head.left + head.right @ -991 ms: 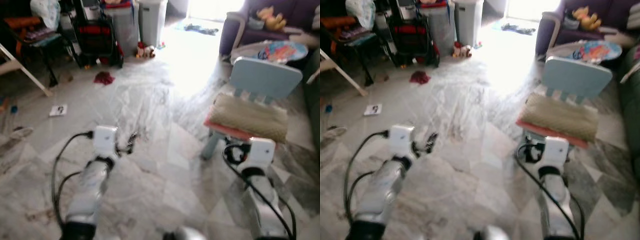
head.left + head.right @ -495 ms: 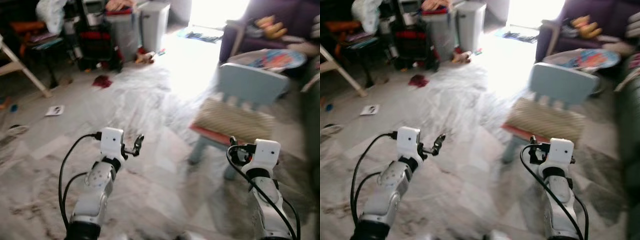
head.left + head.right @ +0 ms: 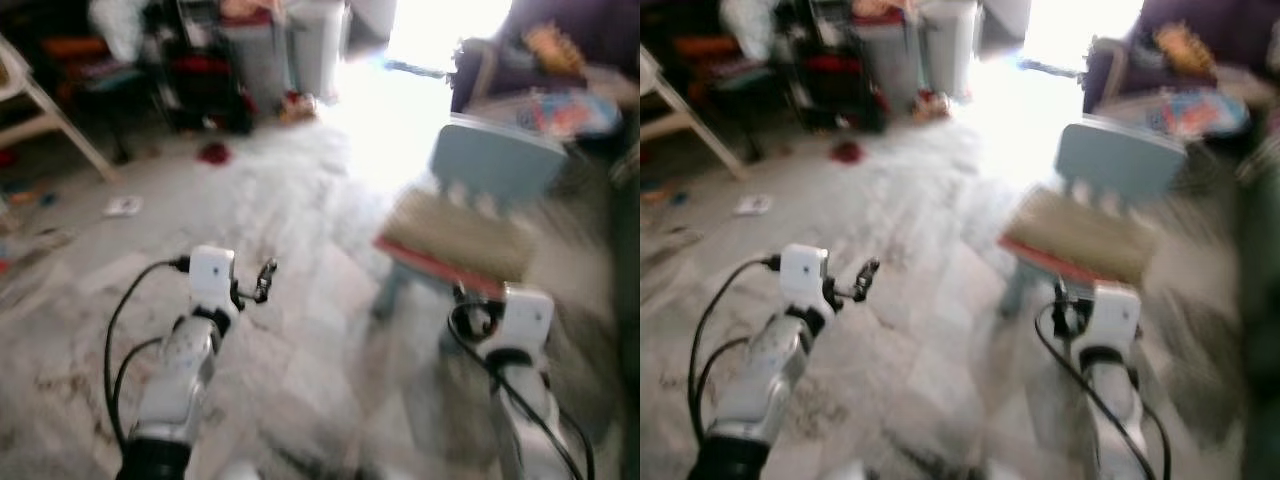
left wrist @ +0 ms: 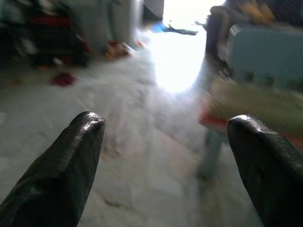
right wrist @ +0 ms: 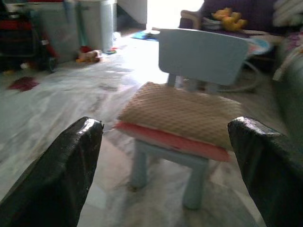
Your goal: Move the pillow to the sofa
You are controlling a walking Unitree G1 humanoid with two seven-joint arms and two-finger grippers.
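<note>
**user_a:** Two arms up, nothing grabbed yet. The pillow [image 5: 182, 113] sits on the seat of the little blue chair [image 5: 203, 54], dead ahead between the right gripper [image 5: 165, 165] jaws in the wrist view. Those jaws are spread wide with nothing in them. Left gripper [image 4: 165, 161] is the same, wide open and empty, and the pillow shows off toward one of its fingers rather than centred.

**user_b:** So what changed from a second ago?

**user_a:** Mostly the camera. The whole head view has shifted and it's blurrier now, so I'd read that as the robot walking or turning, not stuff moving. The chair still stands on the marble floor [image 3: 300, 200] with the pillow on it. The right gripper now sits closer under the chair's front edge in the head view than it did a second back, and the left one has stayed out over bare floor.

**user_b:** Meaning for the task?

**user_a:** Still the approach, I'd say. Pillow's untouched and nowhere near the purple sofa [image 3: 1200, 40] at the back. The right arm looks best lined up, though a pillow that wide might want both grippers.
</note>
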